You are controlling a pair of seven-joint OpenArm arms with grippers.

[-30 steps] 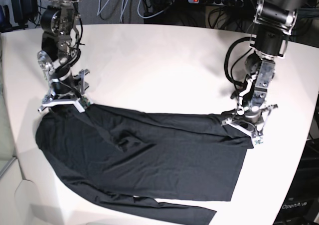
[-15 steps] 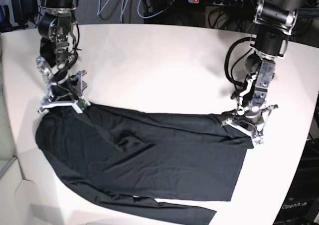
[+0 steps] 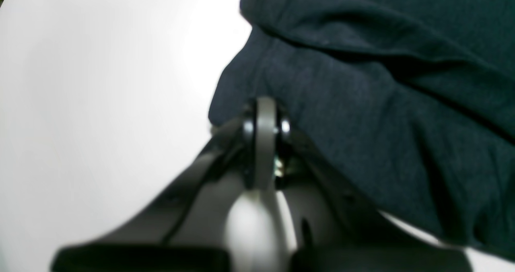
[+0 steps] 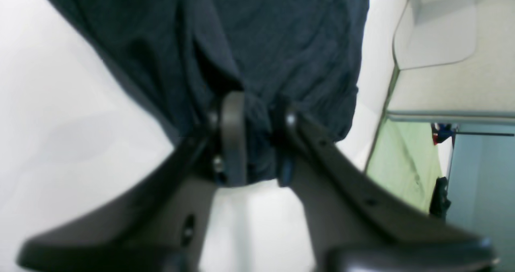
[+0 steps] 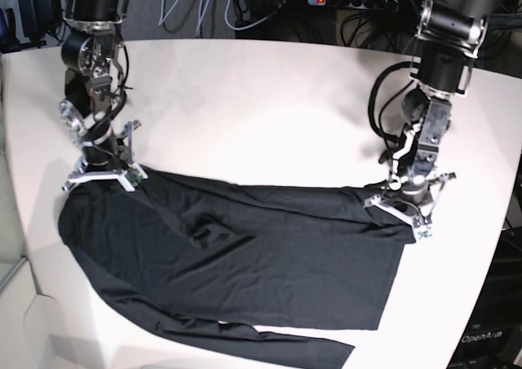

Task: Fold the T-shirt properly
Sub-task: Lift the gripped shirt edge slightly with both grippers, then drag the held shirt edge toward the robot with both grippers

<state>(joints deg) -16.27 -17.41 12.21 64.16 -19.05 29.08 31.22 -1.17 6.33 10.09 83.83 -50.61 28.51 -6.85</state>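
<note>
My T-shirt (image 5: 245, 255) lies spread flat on the white tabletop (image 5: 261, 116), a plain dark charcoal knit that fills the near half of the surface. One long sleeve runs along the near edge toward the right, and a few soft wrinkles sit in the cloth left of the middle.

My left tool (image 5: 405, 203) is down at the right-hand far corner of the shirt. In the left wrist view that left tool (image 3: 263, 121) has its two halves pressed together, with the edge of the T-shirt (image 3: 382, 103) bunched up right against the tips; the cloth rises in a fold just beyond them.

My right tool (image 5: 102, 175) stands at the left-hand far corner of the shirt. In the right wrist view this right tool (image 4: 257, 143) has drawn in on a gathered pleat of the T-shirt (image 4: 261, 42), dark fabric filling the narrow gap between its two halves.

There are no containers on the tabletop. Cables and a power strip (image 5: 351, 0) lie behind its far edge.
</note>
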